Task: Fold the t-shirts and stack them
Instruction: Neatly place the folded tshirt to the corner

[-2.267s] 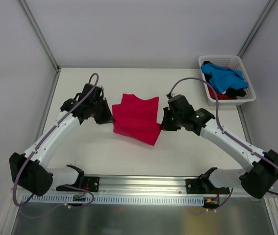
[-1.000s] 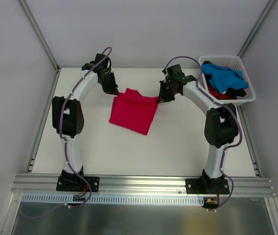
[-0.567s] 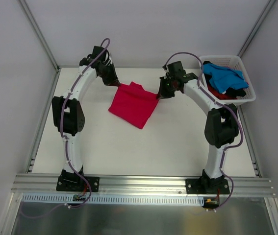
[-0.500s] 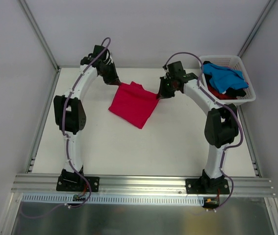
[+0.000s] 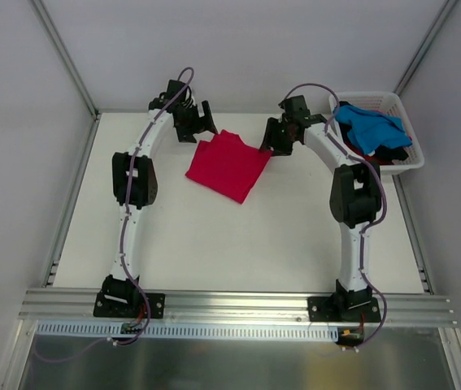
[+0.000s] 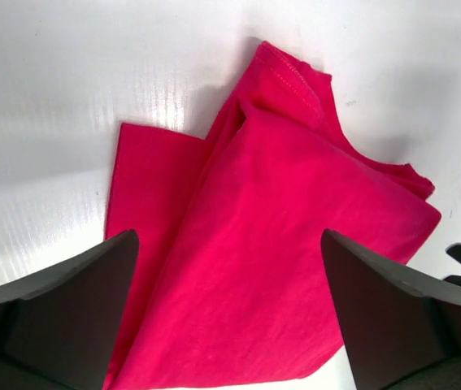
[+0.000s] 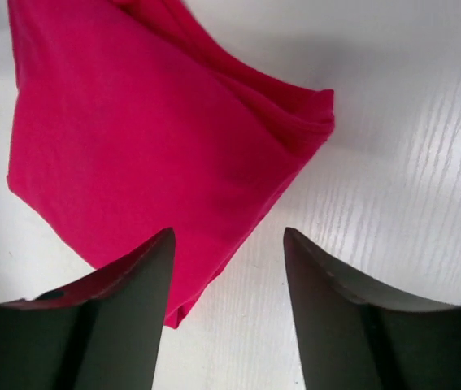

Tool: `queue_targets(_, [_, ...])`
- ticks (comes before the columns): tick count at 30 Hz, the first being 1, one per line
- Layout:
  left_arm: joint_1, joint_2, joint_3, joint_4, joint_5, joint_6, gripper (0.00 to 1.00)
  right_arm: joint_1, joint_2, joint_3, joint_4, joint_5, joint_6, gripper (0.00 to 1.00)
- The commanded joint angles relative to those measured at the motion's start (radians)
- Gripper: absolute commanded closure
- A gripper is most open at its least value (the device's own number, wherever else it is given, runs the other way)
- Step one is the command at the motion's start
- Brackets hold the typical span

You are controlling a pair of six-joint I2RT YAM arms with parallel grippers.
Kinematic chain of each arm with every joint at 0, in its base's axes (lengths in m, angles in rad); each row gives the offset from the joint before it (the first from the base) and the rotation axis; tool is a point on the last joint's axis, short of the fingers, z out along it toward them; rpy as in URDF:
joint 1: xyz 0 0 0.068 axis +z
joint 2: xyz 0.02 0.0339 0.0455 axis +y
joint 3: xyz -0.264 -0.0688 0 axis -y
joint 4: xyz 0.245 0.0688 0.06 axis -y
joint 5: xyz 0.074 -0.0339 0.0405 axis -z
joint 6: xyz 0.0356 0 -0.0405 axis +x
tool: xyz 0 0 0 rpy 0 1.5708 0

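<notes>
Both arms have let go. Left fingers (image 6: pixel 59 313) and right fingers (image 7: pixel 112 313) are spread wide and empty, just above the crimson t-shirt (image 5: pixel 228 166). It now lies folded on the surface (image 5: pixel 214 244), far-centre. Fold probably finished, edges seem uneven; stacking comes next.

The folded crimson-red t-shirt (image 5: pixel 228 165) was soft matt cloth with stitched hems, like the bright blue t-shirt (image 5: pixel 368 128). The white table (image 5: pixel 295 236) looked smooth, faintly grained and slightly glossy. The white slatted basket (image 5: pixel 366 96) was plastic, the fingers (image 6: pixel 59 317) of the left gripper (image 6: pixel 228 244) dull black plastic, the silver rail (image 5: pixel 238 302) brushed metal.
</notes>
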State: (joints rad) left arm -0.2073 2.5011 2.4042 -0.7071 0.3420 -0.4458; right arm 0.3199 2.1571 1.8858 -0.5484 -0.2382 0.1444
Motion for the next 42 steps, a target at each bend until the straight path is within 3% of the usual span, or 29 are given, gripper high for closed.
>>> queue_targets(1, [0.008,-0.045,0.065,0.049,0.008,0.042,0.02,-0.004,-0.016,0.019,-0.002,0.013,0.011,0.37])
queue_targets(2, [0.009,-0.077,0.065,0.047,-0.027,0.071,0.01,-0.002,-0.035,0.016,-0.001,0.014,0.008,0.16])
queue_targets(3, [0.014,-0.097,0.056,0.047,-0.043,0.085,0.01,-0.004,-0.049,0.013,-0.002,0.016,0.001,0.11])
queue_targets(8, [0.046,-0.310,-0.089,0.046,-0.106,0.160,0.01,0.005,-0.161,-0.066,0.034,-0.018,-0.002,0.07])
queue_targets(13, [0.055,-0.502,-0.417,0.047,-0.089,0.228,0.01,0.068,-0.273,-0.223,0.042,0.039,0.096,0.05])
queue_targets(18, [0.055,-0.515,-0.608,0.051,0.005,0.236,0.09,0.148,-0.347,-0.441,0.183,0.106,0.240,0.07])
queue_targets(26, [0.057,-0.400,-0.608,0.100,0.028,0.265,0.03,0.186,-0.431,-0.551,0.194,0.181,0.323,0.07])
queue_targets(34, [0.057,-0.289,-0.562,0.175,0.077,0.236,0.03,0.151,-0.686,-0.657,0.127,0.183,0.278,0.05])
queue_targets(42, [0.034,-0.214,-0.528,0.225,0.103,0.185,0.07,0.087,-0.813,-0.692,0.050,0.172,0.250,0.04])
